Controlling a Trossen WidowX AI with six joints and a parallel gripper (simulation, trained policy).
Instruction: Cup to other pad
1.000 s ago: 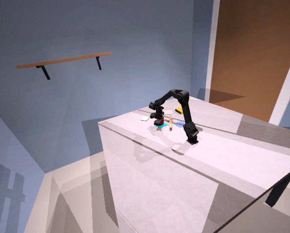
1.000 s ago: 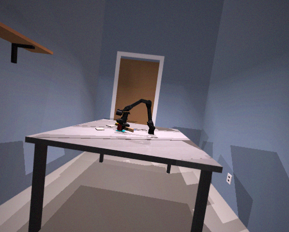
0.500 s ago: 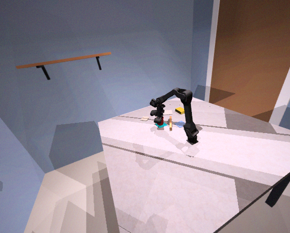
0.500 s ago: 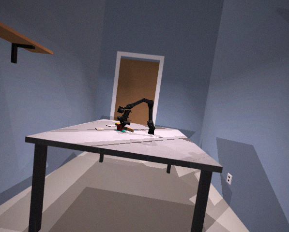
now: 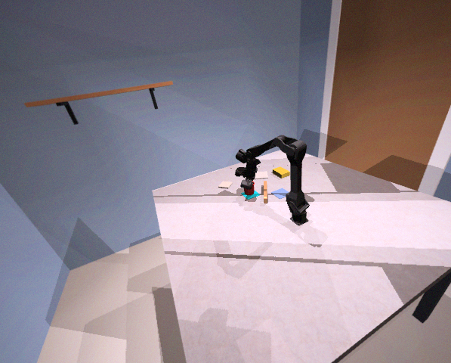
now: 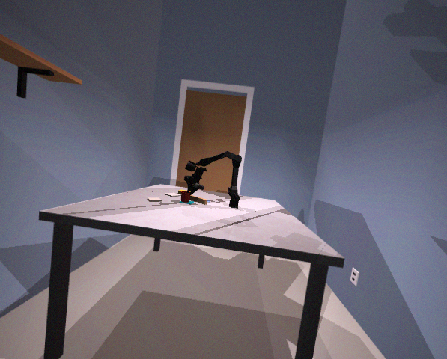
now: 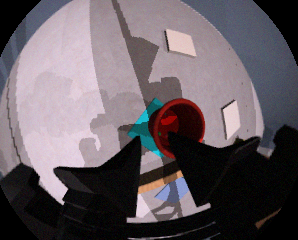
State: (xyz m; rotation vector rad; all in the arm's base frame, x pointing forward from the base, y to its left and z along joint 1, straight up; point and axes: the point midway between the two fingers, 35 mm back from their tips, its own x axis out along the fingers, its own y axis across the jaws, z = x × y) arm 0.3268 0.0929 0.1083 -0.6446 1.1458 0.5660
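The red cup (image 5: 249,190) (image 6: 185,197) (image 7: 189,125) stands upright on the cyan pad (image 5: 251,197) (image 7: 143,125). Small red and green marbles show inside it in the wrist view; how many is unclear. A tiny greenish speck shows at the cup's lower left edge, too small to identify. My gripper (image 5: 246,183) (image 6: 191,191) (image 7: 154,137) is partly open, fingers apart, with nothing held between them. In the wrist view the right fingertip overlaps the cup's mouth and the left one is over the pad's side. Whether a finger touches the cup is unclear. The blue pad (image 5: 280,193) (image 7: 173,192) is bare.
A low wooden bar (image 5: 265,191) (image 6: 198,199) stands between the two pads. A yellow block (image 5: 281,172) lies farther back. Two pale flat tiles lie near the cup, one to the left (image 5: 225,184) (image 6: 153,199) and one behind (image 5: 261,175) (image 6: 172,194).
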